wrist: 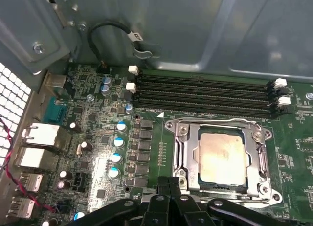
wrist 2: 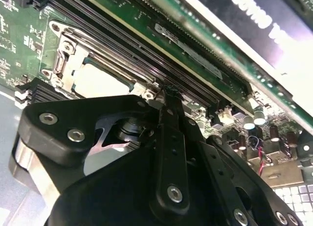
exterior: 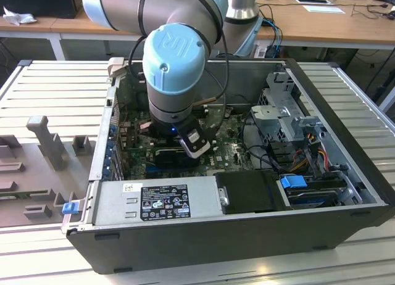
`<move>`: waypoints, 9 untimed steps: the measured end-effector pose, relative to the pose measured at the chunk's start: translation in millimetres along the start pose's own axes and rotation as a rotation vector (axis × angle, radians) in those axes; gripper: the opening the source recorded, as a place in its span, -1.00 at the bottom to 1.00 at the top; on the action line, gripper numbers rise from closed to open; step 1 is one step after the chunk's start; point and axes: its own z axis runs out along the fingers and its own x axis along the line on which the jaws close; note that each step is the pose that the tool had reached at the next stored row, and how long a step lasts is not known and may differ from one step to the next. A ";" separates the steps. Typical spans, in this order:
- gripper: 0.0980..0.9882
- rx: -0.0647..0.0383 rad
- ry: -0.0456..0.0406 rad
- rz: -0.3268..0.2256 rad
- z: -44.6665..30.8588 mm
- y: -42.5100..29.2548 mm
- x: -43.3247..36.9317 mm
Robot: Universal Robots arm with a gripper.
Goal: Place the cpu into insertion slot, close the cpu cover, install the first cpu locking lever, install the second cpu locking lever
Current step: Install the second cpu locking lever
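The cpu [wrist: 221,156], a pale metal square, lies flat in the insertion slot [wrist: 182,129] on the green board. The cpu cover [wrist: 258,157], a grey metal frame, lies down over its edges. A thin wire locking lever [wrist: 215,120] runs along the socket side nearest the memory slots. My gripper [wrist: 169,183] is shut with nothing between its black fingers, and its tips hover at the socket's edge beside the cover. In the second wrist view the cpu [wrist 2: 100,81] shows just past the fingertip [wrist 2: 171,96]. In the exterior view the gripper [exterior: 185,150] reaches down inside the open computer case [exterior: 345,174].
Long black memory slots [wrist: 205,91] run beside the socket. Blue-topped capacitors [wrist: 117,140] stand on its other side. A grey power supply [exterior: 154,198] sits along the case's near wall, and a drive cage [exterior: 284,112] with cables [exterior: 308,150] fills the exterior view's right.
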 end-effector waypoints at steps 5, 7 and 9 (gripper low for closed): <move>-0.98 0.000 0.0001 0.000 -6.7 2.9 0.0; -0.98 -0.001 0.0000 0.000 -15.1 6.6 -0.1; -0.98 -0.001 0.0001 0.000 -18.6 8.1 0.1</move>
